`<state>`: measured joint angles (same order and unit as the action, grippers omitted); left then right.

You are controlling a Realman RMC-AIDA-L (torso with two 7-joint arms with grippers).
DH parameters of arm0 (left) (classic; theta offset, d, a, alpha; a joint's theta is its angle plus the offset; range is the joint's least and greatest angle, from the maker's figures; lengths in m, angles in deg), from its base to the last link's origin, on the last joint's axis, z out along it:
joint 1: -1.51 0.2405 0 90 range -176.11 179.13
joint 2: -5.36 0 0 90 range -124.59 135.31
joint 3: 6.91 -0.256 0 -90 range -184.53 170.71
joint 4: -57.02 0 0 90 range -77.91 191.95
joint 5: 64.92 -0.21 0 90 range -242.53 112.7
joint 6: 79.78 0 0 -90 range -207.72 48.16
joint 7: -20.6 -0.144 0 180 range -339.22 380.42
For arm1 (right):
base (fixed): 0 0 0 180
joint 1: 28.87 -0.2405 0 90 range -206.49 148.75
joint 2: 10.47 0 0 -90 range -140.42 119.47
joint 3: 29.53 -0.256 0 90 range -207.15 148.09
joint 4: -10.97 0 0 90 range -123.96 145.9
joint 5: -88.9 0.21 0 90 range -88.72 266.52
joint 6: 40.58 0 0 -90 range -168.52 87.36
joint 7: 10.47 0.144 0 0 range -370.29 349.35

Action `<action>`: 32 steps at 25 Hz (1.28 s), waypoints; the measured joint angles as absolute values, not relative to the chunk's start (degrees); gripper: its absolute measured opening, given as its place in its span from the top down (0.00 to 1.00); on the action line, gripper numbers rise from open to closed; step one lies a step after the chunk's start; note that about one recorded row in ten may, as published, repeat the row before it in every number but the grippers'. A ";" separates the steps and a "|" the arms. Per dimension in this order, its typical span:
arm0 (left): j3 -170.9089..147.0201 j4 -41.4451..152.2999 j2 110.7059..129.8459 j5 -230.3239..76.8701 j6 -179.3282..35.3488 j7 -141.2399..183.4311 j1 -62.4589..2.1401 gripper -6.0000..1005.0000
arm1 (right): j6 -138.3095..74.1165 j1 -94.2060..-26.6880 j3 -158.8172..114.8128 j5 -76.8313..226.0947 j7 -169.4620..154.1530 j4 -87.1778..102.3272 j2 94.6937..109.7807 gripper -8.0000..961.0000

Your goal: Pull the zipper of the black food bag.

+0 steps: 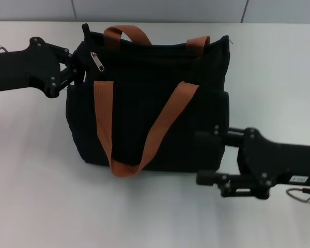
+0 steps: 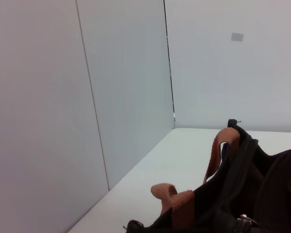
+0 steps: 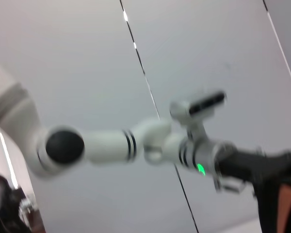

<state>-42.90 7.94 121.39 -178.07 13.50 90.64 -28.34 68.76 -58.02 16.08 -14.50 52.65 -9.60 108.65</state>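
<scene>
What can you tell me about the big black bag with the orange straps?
The big boxy black fabric bag stands upright on the white table. Two orange-brown webbing straps loop over it, one hanging down its front, one at the back. A small silver zipper tab hangs near its top left corner. The left gripper is at that corner beside the tab. The right gripper is in front of the bag's lower right corner.

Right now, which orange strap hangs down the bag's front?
The near strap: it droops in a loop down the black food bag's front face. The far strap arches above the top edge.
</scene>
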 joint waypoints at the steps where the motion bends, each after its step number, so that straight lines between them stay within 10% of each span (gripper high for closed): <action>1: -42.90 7.94 121.45 -177.92 13.43 90.58 -28.24 0.97 | 69.62 -58.12 16.08 -13.54 54.23 -10.39 108.65 0.22; 19: -42.87 8.26 121.73 -175.32 13.19 90.22 -26.93 0.97 | 57.99 -77.98 20.08 -8.35 108.51 -21.38 105.90 0.22; 32: -42.90 8.41 121.79 -174.89 13.55 90.22 -26.69 0.97 | 44.62 -87.55 29.36 -14.78 120.92 -21.38 106.70 0.24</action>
<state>-42.90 8.41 121.79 -174.89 13.55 90.22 -26.69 44.62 -87.55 29.36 -14.78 120.92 -21.38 106.70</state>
